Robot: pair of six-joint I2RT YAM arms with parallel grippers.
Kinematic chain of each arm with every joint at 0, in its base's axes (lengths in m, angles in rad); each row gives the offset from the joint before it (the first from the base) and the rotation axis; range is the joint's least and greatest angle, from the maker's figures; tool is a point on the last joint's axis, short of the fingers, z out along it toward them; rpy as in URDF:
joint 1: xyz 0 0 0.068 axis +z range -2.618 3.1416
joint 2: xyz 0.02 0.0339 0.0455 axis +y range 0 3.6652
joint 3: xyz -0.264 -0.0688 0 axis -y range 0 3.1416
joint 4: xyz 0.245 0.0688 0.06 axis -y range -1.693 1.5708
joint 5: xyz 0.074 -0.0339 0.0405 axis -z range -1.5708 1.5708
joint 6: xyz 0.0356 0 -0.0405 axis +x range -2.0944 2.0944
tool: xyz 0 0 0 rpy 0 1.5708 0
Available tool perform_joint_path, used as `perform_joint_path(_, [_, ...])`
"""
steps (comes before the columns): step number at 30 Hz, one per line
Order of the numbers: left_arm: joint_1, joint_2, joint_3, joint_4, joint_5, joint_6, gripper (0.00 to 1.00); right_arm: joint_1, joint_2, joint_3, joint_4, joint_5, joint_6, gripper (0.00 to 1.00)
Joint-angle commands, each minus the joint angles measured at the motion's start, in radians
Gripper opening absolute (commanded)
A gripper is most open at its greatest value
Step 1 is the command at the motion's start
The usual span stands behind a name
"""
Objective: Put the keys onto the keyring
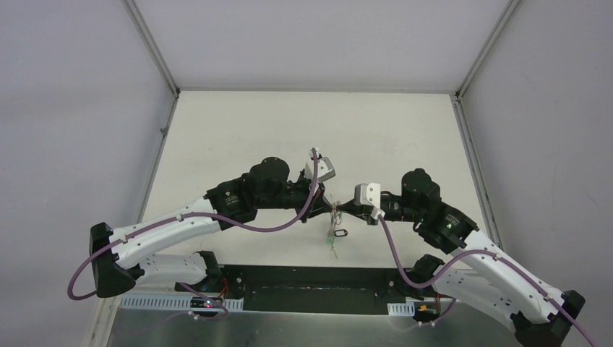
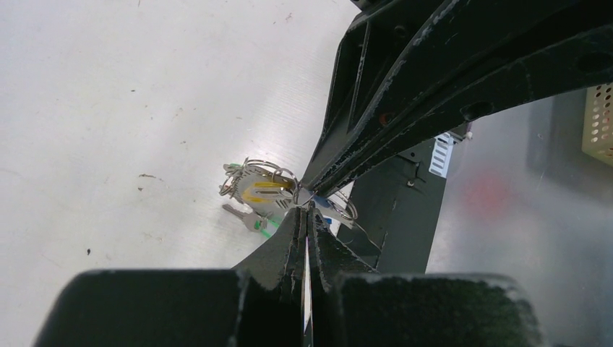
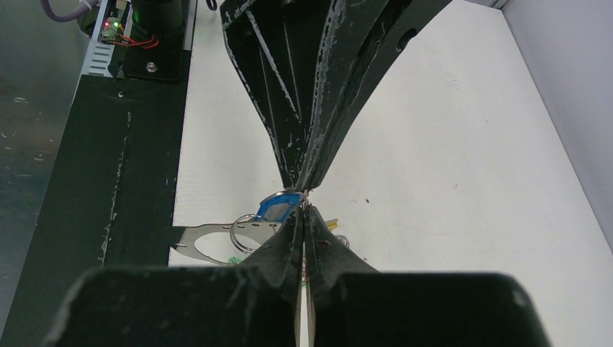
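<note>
My two grippers meet tip to tip above the table's near middle, the left gripper (image 1: pixel 330 210) coming from the left and the right gripper (image 1: pixel 340 210) from the right. Both are shut on thin silvery wire of the keyring (image 2: pixel 254 163) where the bunch gathers. The keys (image 1: pixel 334 236) dangle just below the tips. In the left wrist view my left gripper (image 2: pixel 307 208) pinches the wire, with a yellow-tagged key (image 2: pixel 262 191) and a green-tagged key (image 2: pixel 248 219) beyond. In the right wrist view my right gripper (image 3: pixel 304 210) pinches beside a blue tag (image 3: pixel 278 204) and a small ring (image 3: pixel 244 231).
The black base plate (image 1: pixel 311 278) and a shiny metal shelf (image 1: pixel 289 329) lie just nearward of the bunch. Grey walls (image 1: pixel 87 108) close in the white table (image 1: pixel 311 130) on three sides. A flat silvery cut-out piece (image 3: pixel 202 238) hangs with the bunch.
</note>
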Motion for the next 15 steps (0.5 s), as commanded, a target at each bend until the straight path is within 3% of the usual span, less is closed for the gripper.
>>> perform_joint_path(1, [-0.002,-0.029,-0.012,-0.01,-0.053,0.004,0.0,0.006,-0.026,0.01,0.105,-0.023,0.02,0.0])
perform_joint_path(15, [-0.002,-0.035,-0.019,-0.012,-0.066,0.02,0.0,0.006,-0.039,0.003,0.132,-0.041,0.052,0.0])
